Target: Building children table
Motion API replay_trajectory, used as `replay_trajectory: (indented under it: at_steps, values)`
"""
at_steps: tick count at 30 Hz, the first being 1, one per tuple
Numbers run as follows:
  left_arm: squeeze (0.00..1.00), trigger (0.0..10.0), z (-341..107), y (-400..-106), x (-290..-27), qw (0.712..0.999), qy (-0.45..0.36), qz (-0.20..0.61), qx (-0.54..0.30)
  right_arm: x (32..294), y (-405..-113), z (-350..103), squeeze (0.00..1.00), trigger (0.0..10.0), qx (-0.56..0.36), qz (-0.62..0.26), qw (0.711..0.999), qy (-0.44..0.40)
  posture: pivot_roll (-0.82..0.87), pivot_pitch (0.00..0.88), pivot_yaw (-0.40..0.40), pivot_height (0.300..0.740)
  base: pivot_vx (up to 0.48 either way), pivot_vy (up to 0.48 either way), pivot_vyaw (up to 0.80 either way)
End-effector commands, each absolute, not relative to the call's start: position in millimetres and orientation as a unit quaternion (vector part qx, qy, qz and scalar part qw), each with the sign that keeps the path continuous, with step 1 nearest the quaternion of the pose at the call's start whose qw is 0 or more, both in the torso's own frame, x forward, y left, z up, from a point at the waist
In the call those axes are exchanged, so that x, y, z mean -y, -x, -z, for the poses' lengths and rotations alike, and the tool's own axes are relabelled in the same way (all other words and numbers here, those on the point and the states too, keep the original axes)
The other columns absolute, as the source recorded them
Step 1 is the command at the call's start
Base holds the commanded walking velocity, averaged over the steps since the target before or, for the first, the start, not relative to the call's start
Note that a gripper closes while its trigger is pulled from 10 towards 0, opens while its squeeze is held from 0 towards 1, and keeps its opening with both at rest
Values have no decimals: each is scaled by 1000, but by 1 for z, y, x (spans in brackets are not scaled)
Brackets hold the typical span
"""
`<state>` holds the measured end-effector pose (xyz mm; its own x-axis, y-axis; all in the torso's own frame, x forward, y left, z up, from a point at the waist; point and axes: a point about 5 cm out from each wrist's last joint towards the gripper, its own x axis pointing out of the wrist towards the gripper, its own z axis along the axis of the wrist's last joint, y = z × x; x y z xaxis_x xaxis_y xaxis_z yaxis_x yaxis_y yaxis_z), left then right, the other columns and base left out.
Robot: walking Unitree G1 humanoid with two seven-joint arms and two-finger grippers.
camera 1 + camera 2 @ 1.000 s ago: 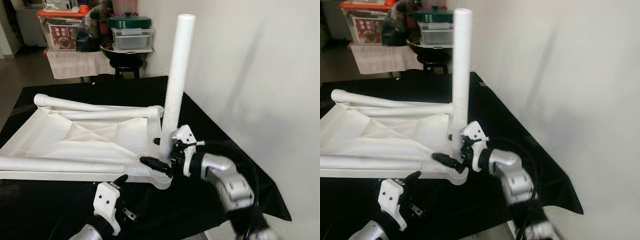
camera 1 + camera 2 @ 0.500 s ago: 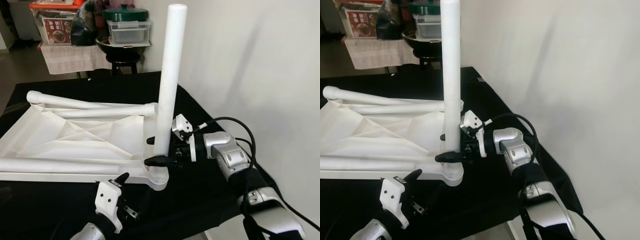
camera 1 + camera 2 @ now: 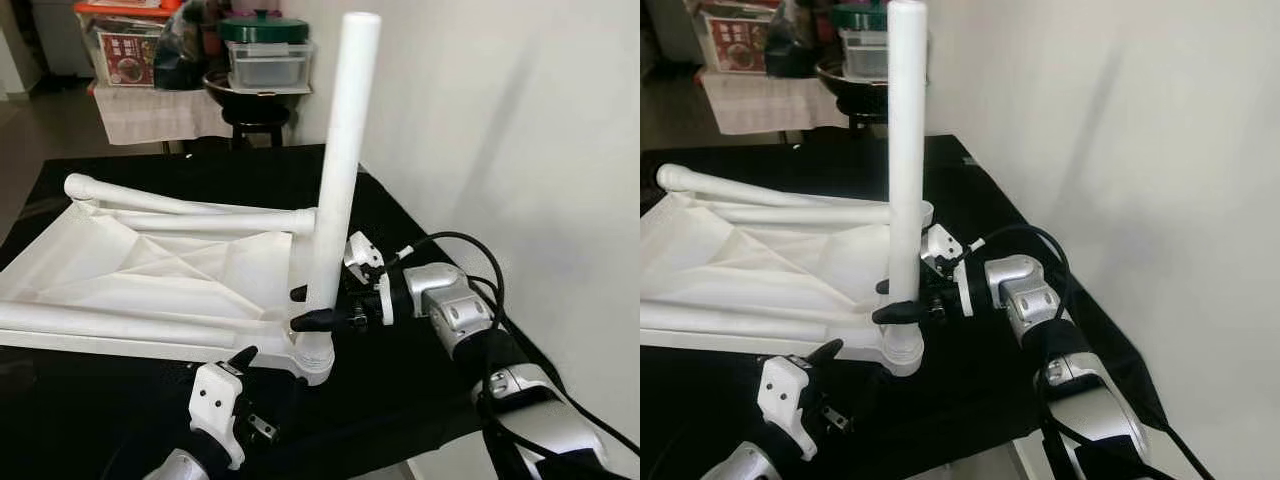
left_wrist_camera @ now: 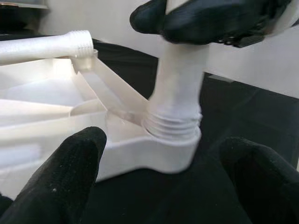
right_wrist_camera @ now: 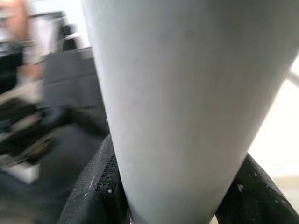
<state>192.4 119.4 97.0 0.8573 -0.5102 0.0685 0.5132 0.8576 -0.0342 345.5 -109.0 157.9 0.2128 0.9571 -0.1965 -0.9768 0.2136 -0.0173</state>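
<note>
Your left gripper (image 3: 238, 372) hangs open at 6 o'clock, just short of the corner socket (image 4: 170, 140). Right gripper (image 3: 308, 308) is clamped on the upright table leg (image 3: 336, 170) near its base. Upturned white tabletop (image 3: 150, 275) lies on black cloth (image 3: 420, 370), 10 o'clock.

Right gripper (image 3: 303, 308) has turned a little at the table leg (image 3: 337, 175), its fingers (image 3: 318, 319) still clamping above the corner socket (image 3: 312, 361); leg leans about as before.
</note>
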Motion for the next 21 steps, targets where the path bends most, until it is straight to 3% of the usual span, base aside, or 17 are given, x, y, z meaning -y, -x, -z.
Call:
replay_trajectory:
  at_steps: [1, 2, 3, 4, 8, 18, 19, 20, 21]
  values:
    - [0, 10000, -98, -191, -117, 962, 31, 269, 28, 117, -347, -145, 0, 0, -93, -560, 821, 68, -27, 0, -117, 740, 0, 0, 0]
    - [0, 10000, -99, -190, -118, 962, 31, 269, 28, 118, -349, -136, 0, 0, -91, -446, 888, 63, -31, 0, -122, 740, 0, 0, 0]
    - [0, 10000, -99, -190, -120, 962, 31, 268, 28, 118, -334, -119, 0, 0, -112, -333, 935, 46, -59, 7, -101, 740, 0, 0, 0]
    - [0, 10000, -100, -190, -121, 963, 31, 267, 28, 123, -320, -110, 0, 0, -129, -249, 959, 36, -59, 7, -101, 740, 0, 0, 0]
    - [0, 10000, -100, -191, -123, 962, 31, 268, 28, 113, -298, -102, 0, 0, -144, -225, 963, 25, -81, 0, -87, 740, 0, 0, 0]
    - [0, 10000, -99, -194, -124, 964, 30, 264, 29, 110, -314, -113, 0, 0, -119, -219, 968, 39, -65, 0, -102, 740, 0, 0, 0]
    - [0, 10000, -99, -195, -124, 965, 29, 260, 30, 102, -314, -116, 0, 10000, -110, -246, 963, 30, -63, 0, -103, 740, 0, 0, 0]
    - [0, 10000, -100, -195, -125, 965, 29, 259, 31, 90, -311, -124, 1000, 10000, -102, -289, 952, 8, -62, 0, -102, 740, 0, 0, 0]
    - [0, 10000, -100, -195, -125, 965, 28, 258, 31, 81, -308, -130, 1000, 10000, -96, -319, 943, -7, -62, 0, -102, 740, 0, 0, 0]
